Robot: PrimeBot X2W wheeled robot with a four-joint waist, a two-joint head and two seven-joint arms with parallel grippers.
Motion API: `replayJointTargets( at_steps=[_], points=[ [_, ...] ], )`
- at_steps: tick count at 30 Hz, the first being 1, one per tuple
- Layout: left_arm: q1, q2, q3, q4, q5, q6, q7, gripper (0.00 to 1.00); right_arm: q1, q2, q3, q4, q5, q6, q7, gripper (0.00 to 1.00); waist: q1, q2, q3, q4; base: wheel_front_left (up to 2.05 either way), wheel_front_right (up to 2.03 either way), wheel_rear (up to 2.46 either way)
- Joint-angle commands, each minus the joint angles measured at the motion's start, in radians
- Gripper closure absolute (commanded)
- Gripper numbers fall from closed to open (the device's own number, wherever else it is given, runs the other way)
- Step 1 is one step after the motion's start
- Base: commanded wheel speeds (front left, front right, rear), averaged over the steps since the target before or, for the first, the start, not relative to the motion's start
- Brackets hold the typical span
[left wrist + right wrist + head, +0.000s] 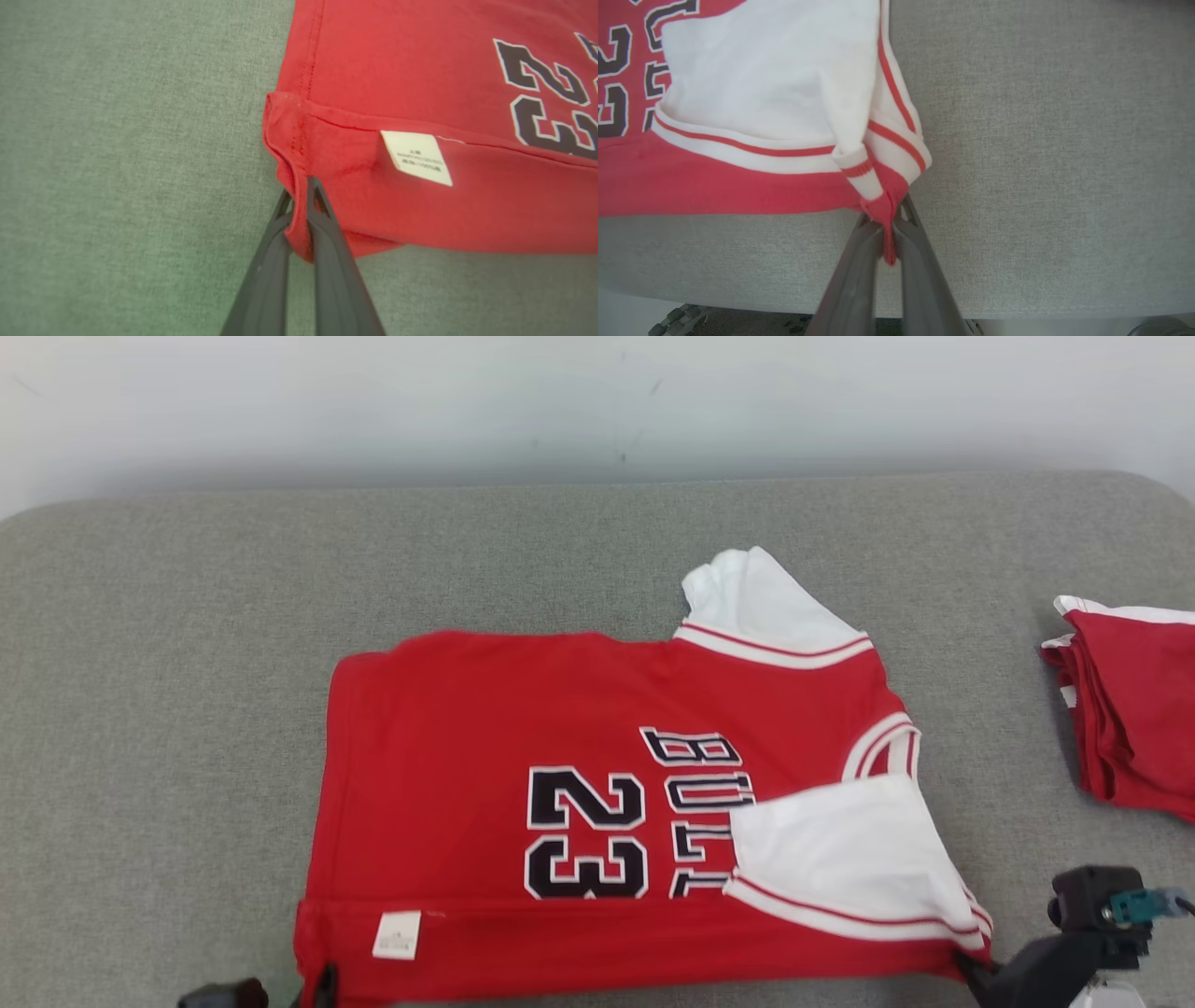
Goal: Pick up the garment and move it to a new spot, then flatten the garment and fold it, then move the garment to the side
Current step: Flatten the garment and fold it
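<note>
Jersey [485,728], red with a black 23, lies sideways in the middle of the grey padded table [140,709]. It is mostly flat, with its near long edge turned over into a narrow band that shows the white care label [396,934]. One white sleeve [840,849] is folded in over the lettering; the other sleeve [756,597] sticks out at the far side. Your left gripper [299,189] is clamped on the near hem corner, and your right gripper [885,210] is pinched on the near shoulder corner below the sleeve trim. I judge relocation and flattening done and the fold just begun; you have the remaining folds and the move aside left. A second red garment [1130,709], folded, sits well apart at the table's right edge.
</note>
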Motion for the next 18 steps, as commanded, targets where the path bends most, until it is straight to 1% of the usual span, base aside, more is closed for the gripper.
replayJointTargets(
  at_steps=[1, 7, 15, 16, 17, 18],
  points=[
    [0.034, 0.011, 0.0, -0.027, -0.013, 0.014, 0.013, 1.0, 0.025, -0.002, -0.011, -0.012, 0.007, -0.003, 0.014, 1.0, 0.0, 0.0, -0.001, 0.001, 0.0, 0.0, 0.0],
    [0.109, 0.022, -0.007, -0.12, -0.015, 0.049, 0.067, 1.0, 0.072, 0.005, -0.022, -0.031, 0.018, -0.003, 0.056, 1.0, 0.0, 0.0, 0.0, 0.004, 0.0, 0.0, 0.0],
    [0.153, 0.039, -0.012, -0.169, -0.005, 0.087, 0.112, 1.0, 0.109, 0.005, -0.018, -0.019, 0.045, -0.003, 0.09, 1.0, 0.0, 0.0, 0.006, 0.004, 0.0, 0.0, 0.0],
    [0.161, 0.035, -0.018, -0.172, -0.016, 0.087, 0.132, 1.0, 0.118, 0.005, -0.012, -0.014, 0.044, -0.003, 0.105, 1.0, 0.0, 0.0, 0.007, 0.003, 0.0, 0.0, 0.0],
    [0.164, 0.035, -0.018, -0.174, -0.02, 0.092, 0.14, 1.0, 0.119, 0.006, -0.006, -0.018, 0.042, -0.003, 0.108, 0.76, 0.0, 0.0, 0.007, 0.002, 0.0, 0.0, 0.0],
    [0.166, 0.035, -0.018, -0.173, -0.018, 0.097, 0.148, 1.0, 0.115, 0.005, -0.008, -0.023, 0.042, -0.003, 0.101, 0.22, 0.0, 0.0, 0.008, 0.002, 0.0, 0.0, 0.0]
  ],
)
